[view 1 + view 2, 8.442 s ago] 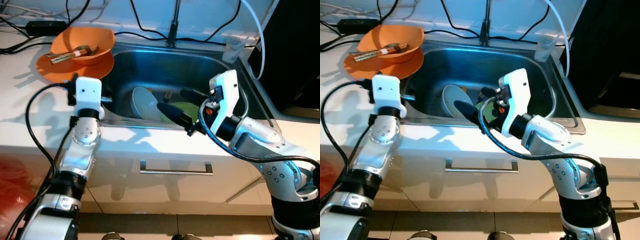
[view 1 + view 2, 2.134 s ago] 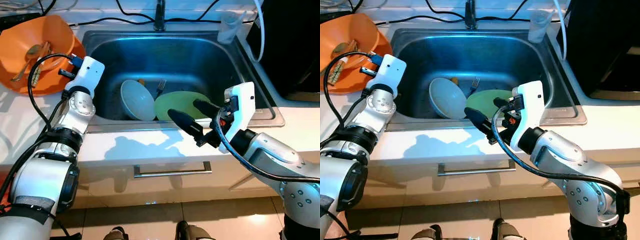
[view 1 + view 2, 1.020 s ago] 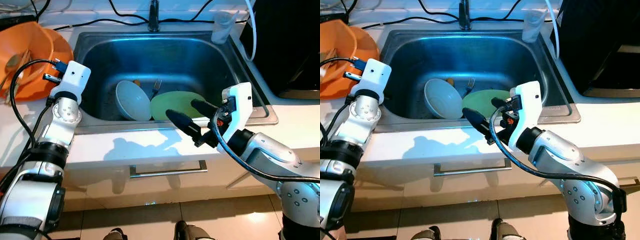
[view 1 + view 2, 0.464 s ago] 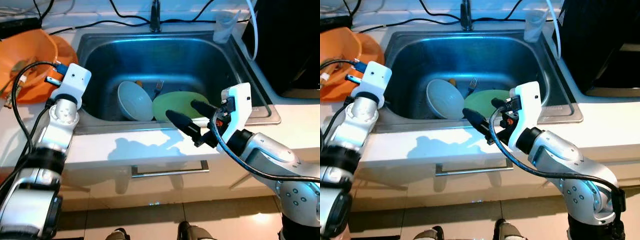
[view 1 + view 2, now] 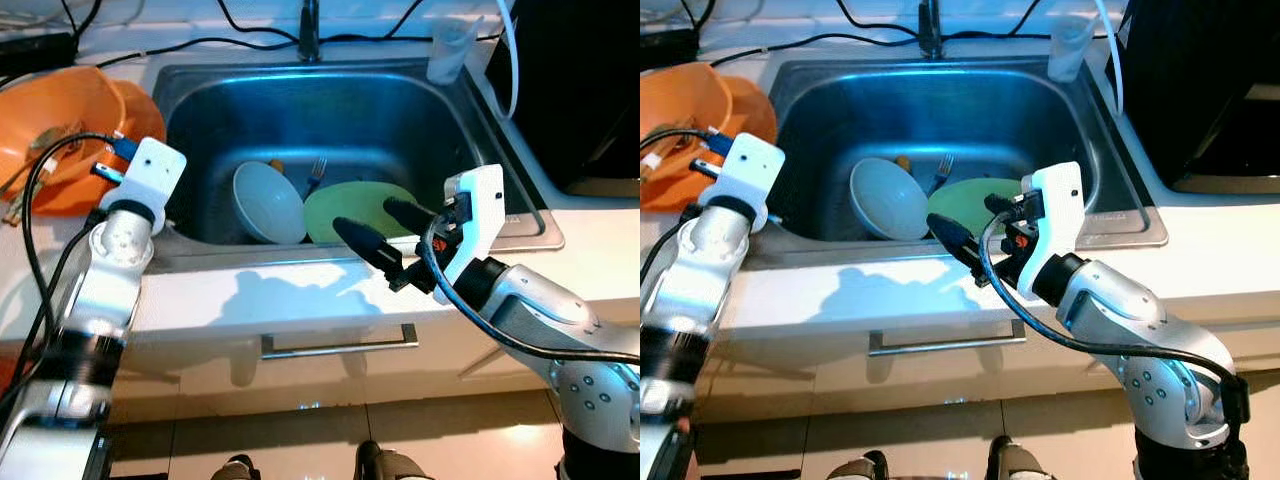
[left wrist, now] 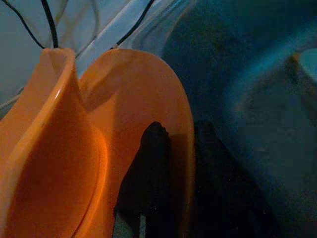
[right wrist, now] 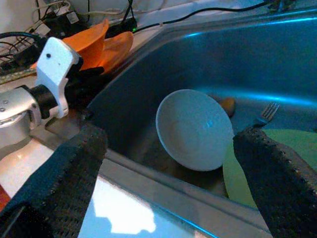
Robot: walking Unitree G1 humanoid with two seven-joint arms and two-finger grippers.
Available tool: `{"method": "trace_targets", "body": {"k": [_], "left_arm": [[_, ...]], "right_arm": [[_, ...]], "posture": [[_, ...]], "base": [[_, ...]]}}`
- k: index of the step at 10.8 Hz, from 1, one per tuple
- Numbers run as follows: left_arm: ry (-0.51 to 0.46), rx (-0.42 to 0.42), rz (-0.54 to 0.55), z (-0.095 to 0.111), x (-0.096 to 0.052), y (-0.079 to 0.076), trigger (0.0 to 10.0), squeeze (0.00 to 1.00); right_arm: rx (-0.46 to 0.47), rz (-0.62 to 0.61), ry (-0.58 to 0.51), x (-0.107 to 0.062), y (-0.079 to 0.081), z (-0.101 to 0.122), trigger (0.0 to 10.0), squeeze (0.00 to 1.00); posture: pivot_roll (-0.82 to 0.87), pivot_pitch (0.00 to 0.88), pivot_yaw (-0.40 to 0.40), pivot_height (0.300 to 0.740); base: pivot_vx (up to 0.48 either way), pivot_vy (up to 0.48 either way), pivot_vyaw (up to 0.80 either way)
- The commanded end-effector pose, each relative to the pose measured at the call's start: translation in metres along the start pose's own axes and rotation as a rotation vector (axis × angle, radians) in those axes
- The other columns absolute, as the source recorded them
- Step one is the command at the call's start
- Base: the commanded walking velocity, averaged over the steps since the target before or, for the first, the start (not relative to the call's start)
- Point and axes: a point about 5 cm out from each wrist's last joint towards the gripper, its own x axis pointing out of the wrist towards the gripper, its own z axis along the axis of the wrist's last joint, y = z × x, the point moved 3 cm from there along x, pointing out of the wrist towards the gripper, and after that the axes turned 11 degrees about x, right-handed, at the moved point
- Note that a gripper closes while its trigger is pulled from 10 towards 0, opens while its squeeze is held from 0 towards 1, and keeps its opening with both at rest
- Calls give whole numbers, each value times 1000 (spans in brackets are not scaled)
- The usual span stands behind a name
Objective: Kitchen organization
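Note:
An orange plate (image 6: 138,99) lies under an orange bowl (image 5: 45,130) on the counter left of the sink (image 5: 330,100). My left gripper (image 6: 183,134) is shut on the plate's rim, one black finger (image 6: 153,163) over it and one beneath. In the sink a pale blue bowl (image 5: 268,203) leans next to a green plate (image 5: 355,208), with a fork (image 5: 315,172) behind them. My right gripper (image 5: 365,215) hangs open over the sink's front edge, above the green plate, holding nothing.
Utensils (image 5: 35,145) rest in the orange bowl. A faucet (image 5: 308,30) and black cables (image 5: 240,25) run along the back. A clear cup (image 5: 447,50) stands at the sink's back right, a black appliance (image 5: 580,90) beyond it. A drawer handle (image 5: 338,345) is below the counter.
The view has shifted slightly. My left wrist sits a little lower and nearer, still at the orange plate's rim. The right gripper stays open in the same spot.

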Motion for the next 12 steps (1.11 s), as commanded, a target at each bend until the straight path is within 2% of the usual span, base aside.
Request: {"method": "trace_targets", "body": {"k": [1,3,4,7,8,10,12], "left_arm": [[160,-11,-110,-40,-12,-23,10000,0],[182,-4,-126,-44,-24,-21,10000,0],[202,7,-138,-48,-35,-20,10000,0],[233,33,-156,-56,-54,-21,10000,0],[259,48,-169,-65,-61,-23,10000,0],[282,67,-177,-72,-70,-23,10000,0],[279,67,-203,-72,-75,-31,10000,0]], "right_arm": [[1,3,-2,-1,0,-1,10000,0],[2,4,-1,0,-1,-2,10000,0],[3,7,1,1,-1,-3,10000,0],[4,9,6,1,-2,-4,10000,0],[5,12,8,1,-3,-4,10000,0],[4,23,11,4,-2,-4,10000,0],[2,27,10,5,-2,-4,10000,0]], "posture": [[20,211,4,740],[29,212,3,740],[34,212,1,740],[51,210,-6,740],[57,208,-10,740],[64,205,-14,740],[68,202,-15,740]], "base": [[0,0,0],[0,0,0],[0,0,0],[0,0,0],[0,0,0],[0,0,0],[0,0,0]]}}
